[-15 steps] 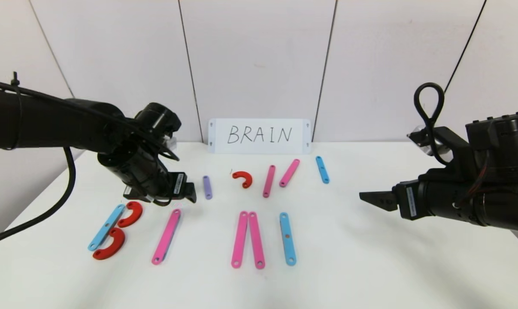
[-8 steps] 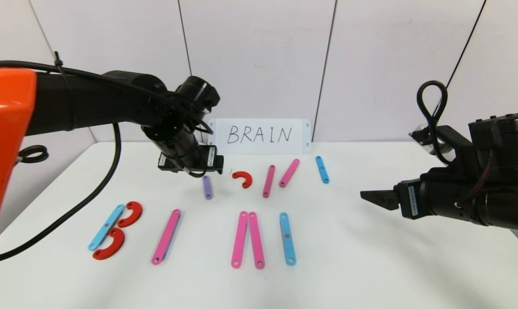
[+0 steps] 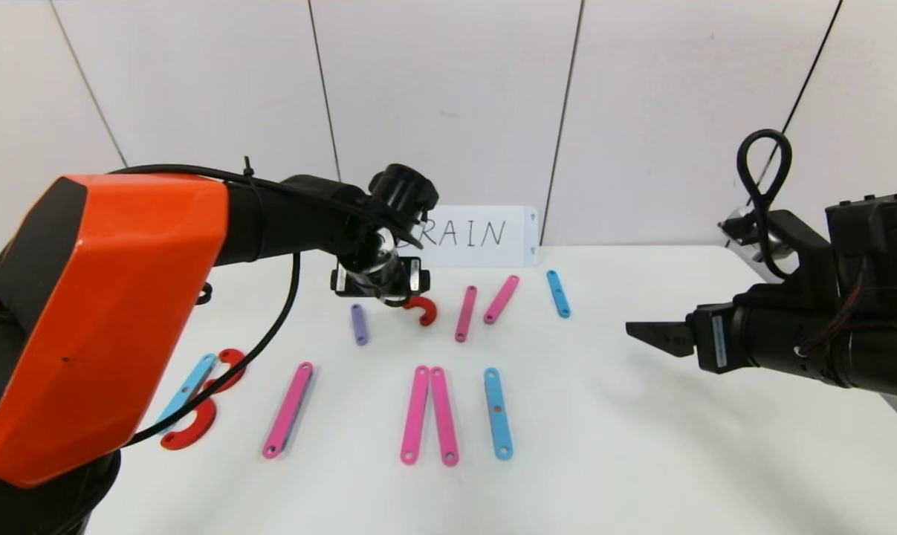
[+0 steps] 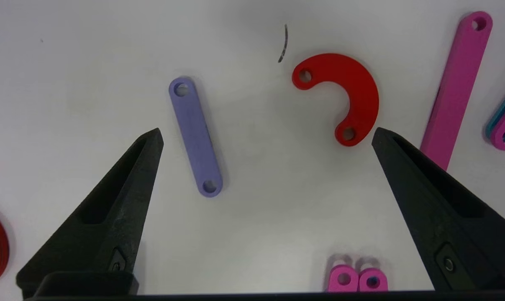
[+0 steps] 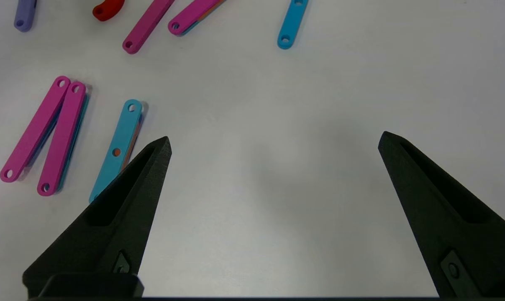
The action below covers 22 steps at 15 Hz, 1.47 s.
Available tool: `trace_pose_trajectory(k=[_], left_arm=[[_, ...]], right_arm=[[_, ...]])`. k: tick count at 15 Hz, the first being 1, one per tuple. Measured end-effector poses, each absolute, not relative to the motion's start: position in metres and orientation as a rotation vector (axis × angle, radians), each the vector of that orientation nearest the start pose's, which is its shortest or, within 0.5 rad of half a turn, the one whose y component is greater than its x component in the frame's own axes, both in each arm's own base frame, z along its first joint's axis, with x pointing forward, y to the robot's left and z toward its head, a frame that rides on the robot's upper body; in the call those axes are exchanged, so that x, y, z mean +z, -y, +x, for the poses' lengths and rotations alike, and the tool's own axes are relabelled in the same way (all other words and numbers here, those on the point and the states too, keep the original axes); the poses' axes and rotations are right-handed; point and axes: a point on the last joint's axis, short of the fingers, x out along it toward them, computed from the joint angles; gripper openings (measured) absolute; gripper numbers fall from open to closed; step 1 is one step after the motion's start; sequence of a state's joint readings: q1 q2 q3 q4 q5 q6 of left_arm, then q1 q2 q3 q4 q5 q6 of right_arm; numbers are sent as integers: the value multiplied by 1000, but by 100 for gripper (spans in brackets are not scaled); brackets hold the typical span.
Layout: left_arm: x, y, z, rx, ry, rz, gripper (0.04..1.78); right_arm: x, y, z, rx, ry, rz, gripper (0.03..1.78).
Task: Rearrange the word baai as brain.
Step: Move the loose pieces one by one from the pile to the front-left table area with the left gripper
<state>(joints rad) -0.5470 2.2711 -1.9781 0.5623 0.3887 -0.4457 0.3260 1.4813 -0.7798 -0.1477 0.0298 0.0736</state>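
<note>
We see a white table (image 3: 641, 461) set against a wall of pale panels (image 3: 448, 104) with dark seams. A white card (image 3: 493, 236) lettered in black leans at the far edge, its left part hidden by our left arm.

Our left gripper (image 4: 267, 136) hangs over the far row with its jaws spread wide and nothing between them. Below it lie a short purple strip (image 4: 196, 136) and, to the right, a red half-ring (image 4: 344, 92), well apart from each other. Further right in that row are two pink strips (image 3: 465, 313) (image 3: 501, 299) and a short blue strip (image 3: 558, 293).

In the near row, from the left: a blue strip with two red half-rings (image 3: 188, 427) beside it, a long pink strip (image 3: 288, 409), two pink strips meeting at their far ends (image 3: 429, 414), and a blue strip (image 3: 497, 412).

Our right gripper (image 5: 273, 142) hovers over bare table at the right, jaws spread, holding nothing.
</note>
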Motion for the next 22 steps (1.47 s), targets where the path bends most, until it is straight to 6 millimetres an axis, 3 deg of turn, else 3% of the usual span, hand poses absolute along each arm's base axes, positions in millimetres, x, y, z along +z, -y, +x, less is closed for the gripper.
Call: trace_pose_trajectory(k=[9,22], left_arm=[[125,269,403,70,-668,-72,175],[102,277,407,77,-692,-70,174]], right_arm=[[190,-78,230,328,-525,-11,173],[187,-79,230,333,-491,-9,173]])
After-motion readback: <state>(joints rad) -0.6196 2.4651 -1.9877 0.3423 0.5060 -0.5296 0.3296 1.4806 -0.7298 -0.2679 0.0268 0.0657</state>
